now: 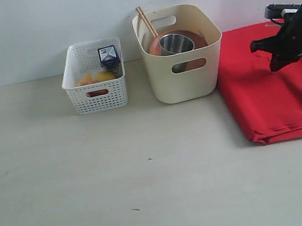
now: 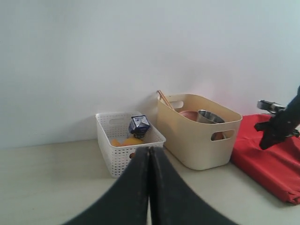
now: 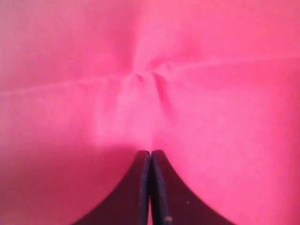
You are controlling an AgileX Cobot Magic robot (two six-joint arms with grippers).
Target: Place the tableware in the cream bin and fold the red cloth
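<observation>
Exterior view: a tall cream-yellow plastic bin with oval handle cut-outs stands at the back of the pale tabletop, close to the wall. It contains a round steel cup, a brown round plate showing around and behind the cup, and two long wooden chopsticks propped in the far left corner, their ends rising above the rim. Just left of the bin stands a lower white perforated basket, which holds a blue-white milk carton and yellow food pieces. The large bright red cloth lies just right of the bin, doubled over, with a layered edge along its near side. The black right gripper hangs over the rear part of the cloth. In the right wrist view its fingers are pressed together with no fabric seen between them, and a small pucker of creases lies beyond the tips. In the left wrist view the left gripper has its fingers together on nothing and faces the basket and bin.
</observation>
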